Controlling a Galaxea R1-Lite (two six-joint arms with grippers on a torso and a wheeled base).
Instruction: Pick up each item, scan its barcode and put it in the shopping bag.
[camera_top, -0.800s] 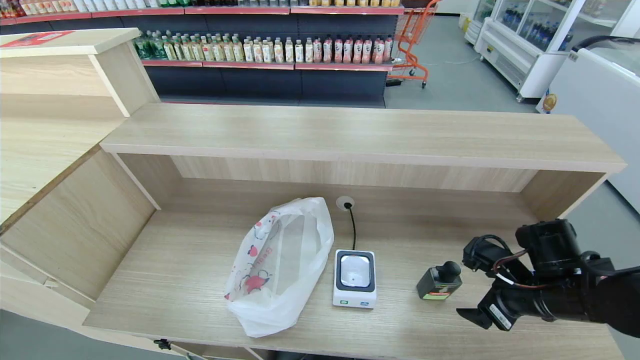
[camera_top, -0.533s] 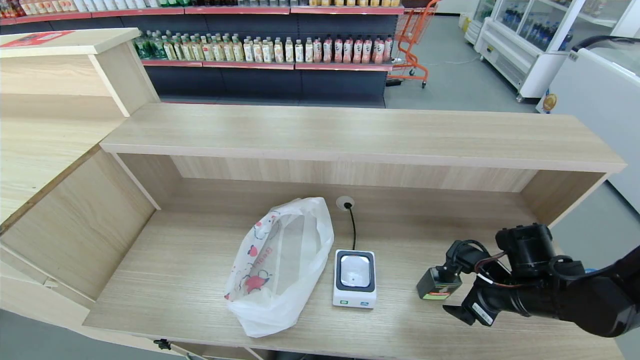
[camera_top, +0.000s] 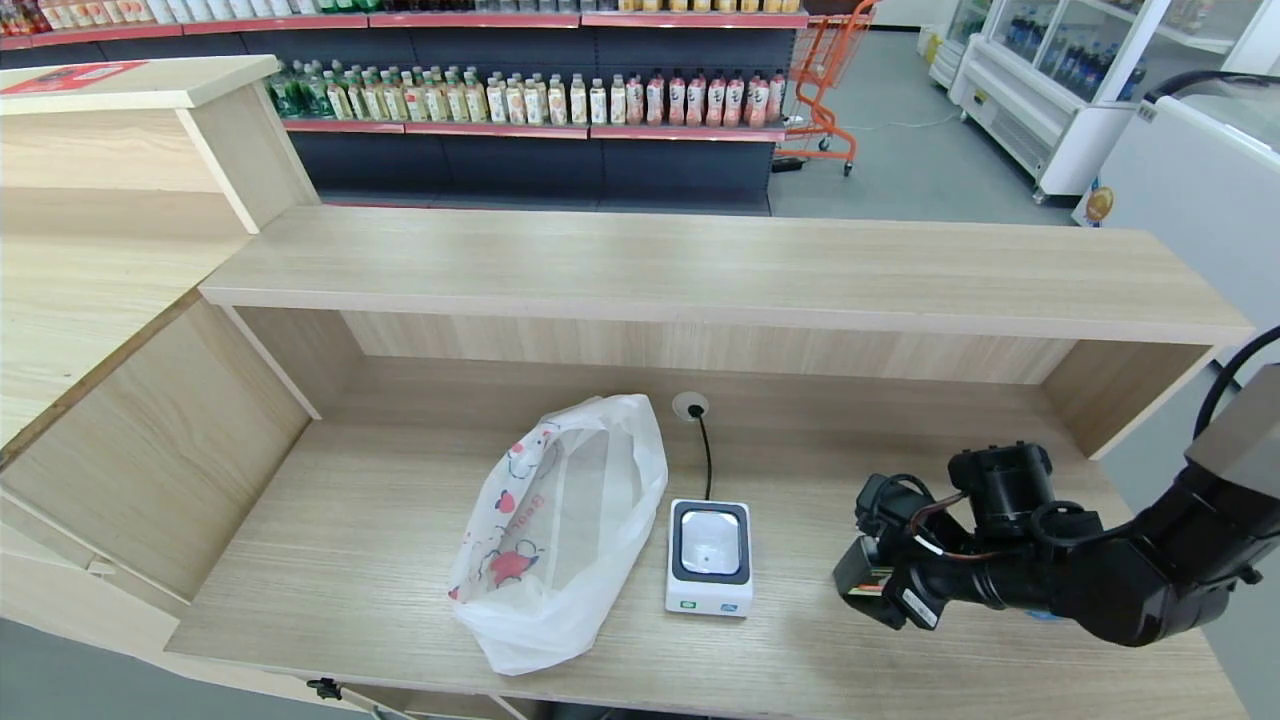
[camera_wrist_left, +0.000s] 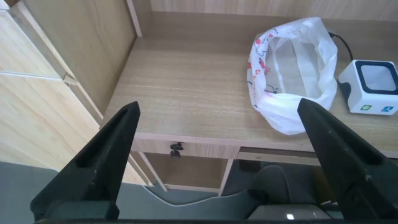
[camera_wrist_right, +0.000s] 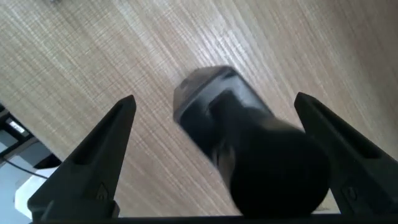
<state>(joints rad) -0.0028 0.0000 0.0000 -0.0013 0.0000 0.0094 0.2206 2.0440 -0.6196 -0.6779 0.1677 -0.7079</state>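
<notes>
White shopping bag (camera_top: 560, 530) lying beside scanner (camera_top: 709, 556), right pincer (camera_wrist_right: 214, 99) spread around black bottle (camera_wrist_right: 249, 149)

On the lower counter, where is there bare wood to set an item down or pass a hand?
Widest bare patch: between the counter's left side wall and the white printed plastic shopping bag. Another lies behind the dark black-capped bottle, right of the black cable. Crowded: bag, white square scanner and bottle, with the right gripper straddling it, jaws open.
</notes>
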